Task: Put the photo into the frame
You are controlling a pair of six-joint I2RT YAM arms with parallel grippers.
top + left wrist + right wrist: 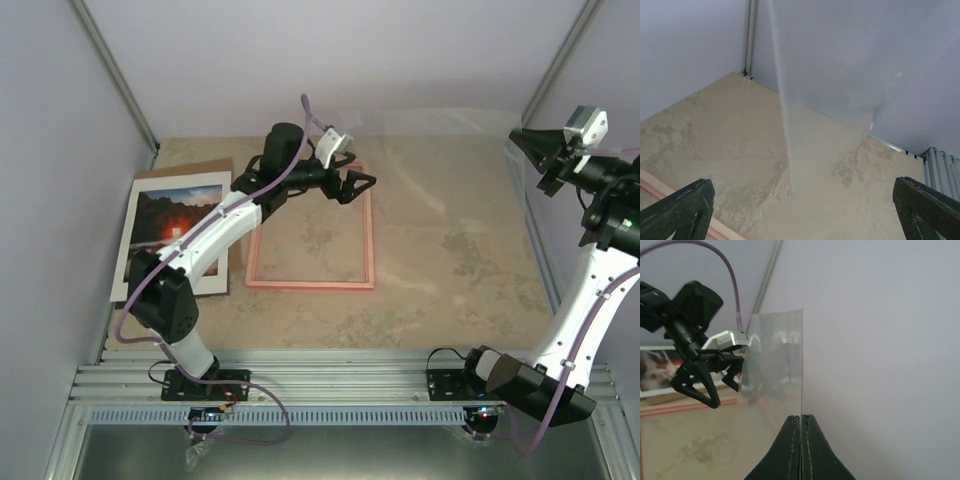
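Early stage, I judge: the photo point(175, 235) lies on the brown board point(200, 165) at the worktop's point(450, 250) left, outside the empty frame point(368, 240); the left tool point(362, 183) hovers spread wide; the right tool point(801, 422) pinches a raised clear pane point(775, 360).

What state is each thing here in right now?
photo: face up on the brown board, outside the frame
frame: flat on the table, empty
left gripper: open, empty, above the frame's far rail
right gripper: shut on the clear pane
clear pane: pinched by one edge
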